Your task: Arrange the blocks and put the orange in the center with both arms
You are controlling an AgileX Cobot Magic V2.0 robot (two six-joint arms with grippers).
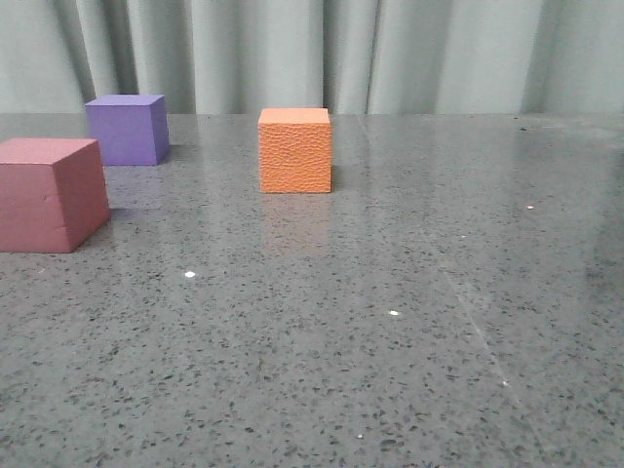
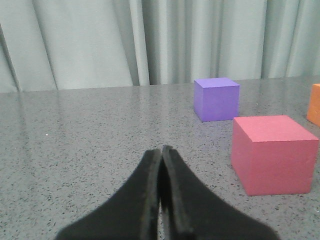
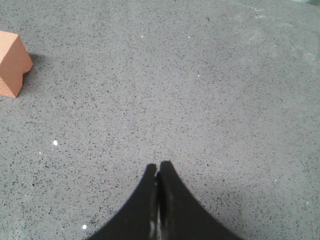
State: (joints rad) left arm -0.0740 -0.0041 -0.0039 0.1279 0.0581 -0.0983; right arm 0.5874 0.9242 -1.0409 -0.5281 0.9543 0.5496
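The orange cube (image 1: 294,150) with a pebbled surface stands on the grey speckled table near the middle, toward the back. The purple cube (image 1: 127,129) stands at the back left. The pink-red cube (image 1: 51,193) stands nearer, at the left edge of the front view. In the left wrist view my left gripper (image 2: 161,150) is shut and empty, low over the table, with the pink-red cube (image 2: 272,152) and the purple cube (image 2: 216,98) beyond it. My right gripper (image 3: 158,165) is shut and empty over bare table, apart from the orange cube (image 3: 12,62). Neither gripper shows in the front view.
A pale pleated curtain (image 1: 312,54) hangs behind the table's far edge. The table (image 1: 390,341) is dark grey speckled stone with a few white specks. A sliver of the orange cube (image 2: 315,104) shows at the edge of the left wrist view.
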